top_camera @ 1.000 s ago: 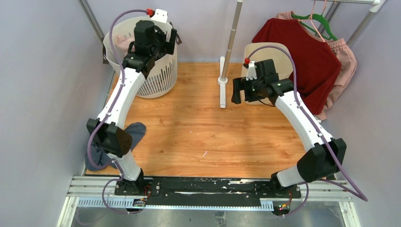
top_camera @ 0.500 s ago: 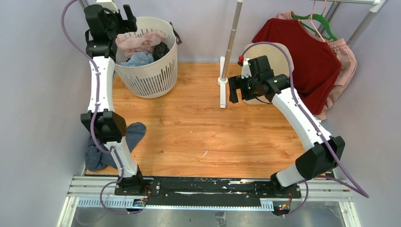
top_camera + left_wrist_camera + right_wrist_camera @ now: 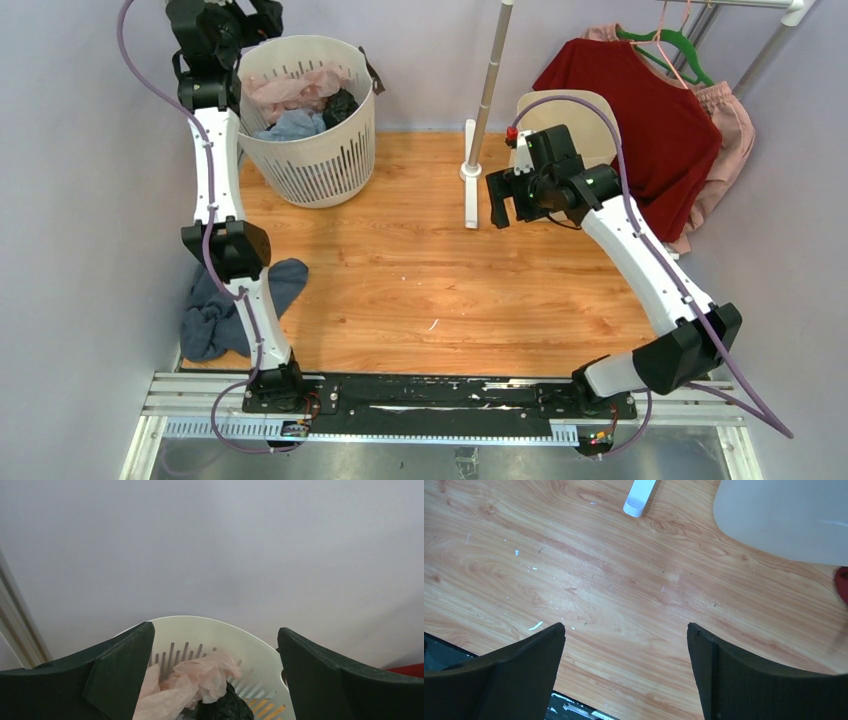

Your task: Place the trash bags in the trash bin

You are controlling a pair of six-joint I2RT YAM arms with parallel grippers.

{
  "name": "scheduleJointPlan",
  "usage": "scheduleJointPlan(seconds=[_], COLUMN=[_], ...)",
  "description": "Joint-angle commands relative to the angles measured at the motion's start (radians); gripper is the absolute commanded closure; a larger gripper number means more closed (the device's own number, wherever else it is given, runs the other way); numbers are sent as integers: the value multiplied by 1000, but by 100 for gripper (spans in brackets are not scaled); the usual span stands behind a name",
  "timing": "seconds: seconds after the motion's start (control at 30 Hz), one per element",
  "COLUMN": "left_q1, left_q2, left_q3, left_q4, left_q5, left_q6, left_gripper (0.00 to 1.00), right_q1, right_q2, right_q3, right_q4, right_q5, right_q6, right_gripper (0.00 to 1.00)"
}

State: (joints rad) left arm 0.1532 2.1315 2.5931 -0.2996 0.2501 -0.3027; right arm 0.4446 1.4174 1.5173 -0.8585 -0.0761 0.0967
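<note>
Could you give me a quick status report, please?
Left gripper open, empty, by slotted basket. Right gripper open, empty, near trash bin. Trash bag in basket among other bags. Rack pole between basket and bin.

From above you get only part of the bin point(image 3: 590, 112): the right arm point(image 3: 640, 250) covers its near left side. Your right wrist view cuts it off at the top and right edges. The bag point(image 3: 192, 682) runs off the bottom of the left wrist view.

Crinkly plastic bag point(image 3: 200, 675); smooth matt bin point(image 3: 784, 515); wood-grain table point(image 3: 624, 595)
</note>
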Motion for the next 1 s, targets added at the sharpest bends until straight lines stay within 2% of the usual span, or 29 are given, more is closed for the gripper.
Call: scheduleJointPlan(seconds=[0.0,0.07,0.17,0.27,0.33,0.4,0.6,0.7,0.97], left_q1=[16,14,-6,-98,-197,-254,-270,-270,-259], left_q2=[18,48,-12,-46,-28,-4,107,153,151], left_q3=[-53,-4,-116,-179,-149,-131,-106,-77,-179], left_q4=[92,58,91,32,-38,-68,-114,-138,-64], left_q5=[-47,-43,-64,-204,-358,-430,-527,-597,-811], left_q6=[-105,-114,-99,90,235,310,307,307,259], left_gripper=[0,0,0,0,0,0,0,4,3], right_q1=[17,17,17,17,16,17,17,16,17], right_q2=[-54,-73,-92,-94,-87,-80,-51,-45,-56], right_q3=[-37,-58,-85,-114,-131,-147,-192,-202,-217], right_q4=[-51,-49,-35,-3,17,38,77,89,101], right_q5=[37,37,38,24,14,3,-17,-40,-69], right_q6=[-8,-9,-10,-8,-5,-4,-11,-6,2], right_gripper=[4,4,3,3,3,3,3,3,3])
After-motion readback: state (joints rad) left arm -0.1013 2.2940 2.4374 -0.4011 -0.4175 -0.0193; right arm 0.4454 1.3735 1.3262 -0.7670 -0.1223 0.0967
